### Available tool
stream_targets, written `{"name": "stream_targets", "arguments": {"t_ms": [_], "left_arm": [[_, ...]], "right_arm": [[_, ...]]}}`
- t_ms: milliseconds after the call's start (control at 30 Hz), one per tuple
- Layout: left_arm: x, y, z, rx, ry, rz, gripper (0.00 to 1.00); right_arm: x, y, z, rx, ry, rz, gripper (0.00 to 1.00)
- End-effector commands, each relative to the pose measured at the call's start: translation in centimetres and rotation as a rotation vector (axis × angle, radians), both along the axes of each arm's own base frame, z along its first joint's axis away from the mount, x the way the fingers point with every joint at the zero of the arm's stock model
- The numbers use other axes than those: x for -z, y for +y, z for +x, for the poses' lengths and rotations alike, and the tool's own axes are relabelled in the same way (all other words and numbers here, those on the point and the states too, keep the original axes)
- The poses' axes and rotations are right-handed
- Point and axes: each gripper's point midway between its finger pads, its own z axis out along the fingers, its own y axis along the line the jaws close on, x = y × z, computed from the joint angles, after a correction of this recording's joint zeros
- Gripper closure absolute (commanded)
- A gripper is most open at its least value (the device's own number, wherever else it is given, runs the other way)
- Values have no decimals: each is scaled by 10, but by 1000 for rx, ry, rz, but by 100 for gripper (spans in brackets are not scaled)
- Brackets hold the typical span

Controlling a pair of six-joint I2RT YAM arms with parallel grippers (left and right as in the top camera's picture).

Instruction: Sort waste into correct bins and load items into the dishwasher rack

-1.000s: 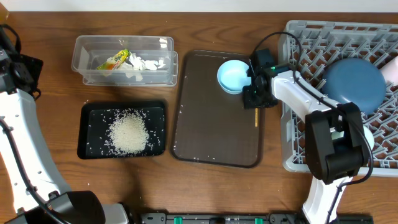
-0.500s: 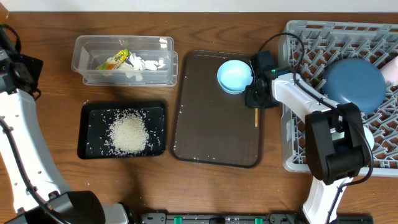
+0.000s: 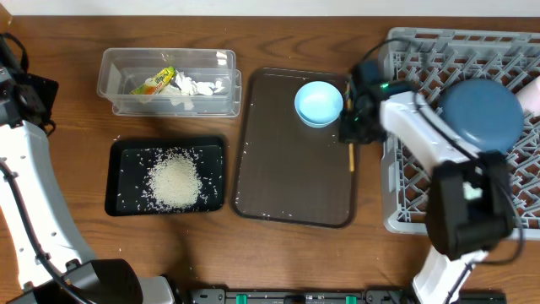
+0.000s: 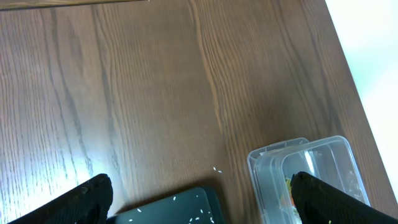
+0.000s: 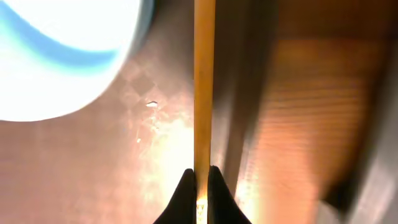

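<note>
My right gripper (image 5: 200,186) is shut on a thin wooden chopstick (image 5: 203,81), which runs straight up the right wrist view. Overhead, that gripper (image 3: 350,135) sits at the brown tray's right edge with the chopstick (image 3: 351,157) poking out toward the front. A light blue bowl (image 3: 318,103) lies just left of it, bright in the wrist view (image 5: 56,56). The dark blue plate (image 3: 481,114) rests in the grey rack (image 3: 405,203). Rice (image 3: 175,181) lies heaped in the middle of the black tray (image 3: 126,169). The wrapper (image 3: 154,82) and tissue (image 3: 198,84) lie in the clear container (image 3: 169,53). My left gripper (image 4: 202,202) is open, above bare table.
The brown serving tray (image 3: 295,177) lies between the bins and the rack, with a few rice grains on it. A pink cup (image 3: 531,97) shows at the rack's right edge. The left wrist view catches corners of the black tray (image 4: 180,208) and clear container (image 4: 323,155).
My right gripper has closed onto the chopstick and shifted slightly right with it. The left arm has not moved.
</note>
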Motion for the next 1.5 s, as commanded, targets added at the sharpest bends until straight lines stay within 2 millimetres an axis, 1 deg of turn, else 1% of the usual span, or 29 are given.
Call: {"name": "stream_targets", "arguments": {"t_ms": [0,67,167,233,333,433,600,700,767,900,1000,1033,1067,1133,1233,1367,1433,1467], "left_arm": [[1,1,-1,-7,5,2,7],[1,1,-1,-6,5,2,7],[1,1,-1,-6,5,2,7],[1,1,-1,-6,5,2,7],[1,1,-1,-6,5,2,7],[1,1,-1,-6,5,2,7],[1,1,-1,-6,5,2,7],[1,1,-1,-6,5,2,7],[1,1,-1,-6,5,2,7],[1,1,-1,-6,5,2,7],[1,1,-1,-6,5,2,7],[1,1,-1,-6,5,2,7],[1,1,-1,-6,5,3,7],[1,1,-1,-6,5,2,7],[1,1,-1,-6,5,2,7],[1,1,-1,-6,5,2,7],[1,1,-1,-6,5,2,7],[1,1,-1,-6,5,2,7]], "right_arm": [[-74,-18,23,-4,-185,31,99],[-100,-33,27,5,-250,31,99],[-138,-64,30,54,-349,25,99],[-154,-86,28,104,-391,18,99],[-162,-106,28,115,-419,-2,99],[-158,-116,30,94,-420,-25,99],[-141,-117,34,55,-387,-40,97],[-123,-119,39,51,-347,-48,96],[-106,-120,41,52,-305,-51,96],[-77,-117,44,51,-237,-36,89],[-66,-110,42,40,-199,2,86],[-66,-108,40,37,-190,12,86],[-65,-107,38,35,-184,15,83],[-68,-106,35,32,-179,15,79],[-74,-104,31,51,-178,25,76],[-95,-89,31,25,-230,101,76],[-110,-83,33,10,-279,118,75],[-120,-81,35,2,-315,118,73]]}}
